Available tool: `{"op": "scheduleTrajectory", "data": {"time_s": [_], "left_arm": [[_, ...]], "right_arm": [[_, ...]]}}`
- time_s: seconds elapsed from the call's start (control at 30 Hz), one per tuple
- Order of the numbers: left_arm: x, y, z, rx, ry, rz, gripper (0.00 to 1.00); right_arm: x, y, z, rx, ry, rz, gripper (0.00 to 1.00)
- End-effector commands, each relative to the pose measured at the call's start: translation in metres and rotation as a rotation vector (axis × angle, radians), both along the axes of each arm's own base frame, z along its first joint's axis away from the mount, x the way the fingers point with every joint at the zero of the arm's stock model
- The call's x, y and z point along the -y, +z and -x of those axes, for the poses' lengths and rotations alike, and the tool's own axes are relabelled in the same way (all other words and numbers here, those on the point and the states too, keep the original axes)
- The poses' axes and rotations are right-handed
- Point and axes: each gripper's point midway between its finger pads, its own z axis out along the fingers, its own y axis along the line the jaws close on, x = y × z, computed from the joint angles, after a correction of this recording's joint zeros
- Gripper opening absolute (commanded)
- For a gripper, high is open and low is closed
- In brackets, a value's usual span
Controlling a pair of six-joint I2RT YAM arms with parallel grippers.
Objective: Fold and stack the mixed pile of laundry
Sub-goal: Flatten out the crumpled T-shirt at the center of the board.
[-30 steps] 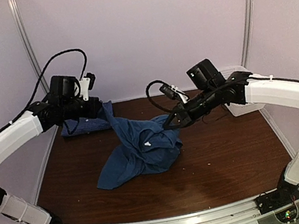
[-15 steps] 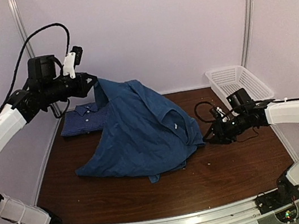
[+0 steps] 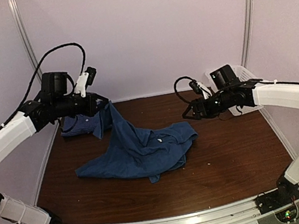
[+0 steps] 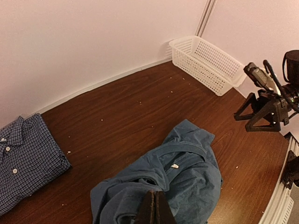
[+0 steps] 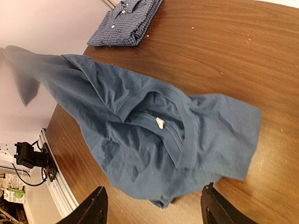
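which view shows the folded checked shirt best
The right wrist view: the checked shirt lies folded and nearly whole, collar and buttons clear. The left wrist view crops it at the frame edge; in the top view the left arm and t-shirt hide most of it.

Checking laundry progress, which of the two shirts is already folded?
The blue-and-white checked collared shirt, a neat rectangle at the far left. The teal-blue t-shirt lies rumpled, one end pinched by the left end effector.
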Motion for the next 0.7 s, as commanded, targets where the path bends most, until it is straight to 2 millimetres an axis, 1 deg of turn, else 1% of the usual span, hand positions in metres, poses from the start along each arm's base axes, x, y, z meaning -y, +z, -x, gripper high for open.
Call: {"op": "scheduleTrajectory", "data": {"time_s": [0.0,0.07,0.1,0.17,0.27,0.37,0.43,0.53,0.57,0.67], "left_arm": [[0.006,0.021,-0.007,0.063,-0.028,0.032,0.00],[0.007,0.020,-0.008,0.061,-0.027,0.030,0.00],[0.007,0.020,-0.009,0.063,-0.026,0.030,0.00],[0.006,0.021,-0.009,0.063,-0.020,0.031,0.00],[0.004,0.022,-0.010,0.068,-0.009,0.034,0.00],[0.003,0.023,-0.010,0.072,-0.001,0.032,0.00],[0.003,0.022,-0.010,0.069,-0.002,0.030,0.00],[0.003,0.021,-0.009,0.069,-0.001,0.031,0.00],[0.002,0.020,-0.009,0.067,0.000,0.032,0.00],[0.001,0.020,-0.008,0.069,0.007,0.038,0.00]], "right_arm": [[-0.054,0.003,-0.026,0.097,0.094,0.068,0.67],[-0.078,-0.003,-0.031,0.092,0.130,0.098,0.67],[-0.092,-0.011,-0.033,0.084,0.150,0.102,0.67],[-0.114,-0.018,-0.035,0.074,0.180,0.083,0.69],[-0.145,-0.034,-0.032,0.043,0.224,0.060,0.73],[-0.172,-0.052,-0.027,0.031,0.254,0.069,0.74],[-0.187,-0.061,-0.030,0.032,0.260,0.089,0.74],[-0.199,-0.077,-0.038,0.028,0.245,0.133,0.73],[-0.201,-0.085,-0.042,0.022,0.233,0.154,0.72],[-0.203,-0.099,-0.055,0.018,0.188,0.211,0.71]]}}
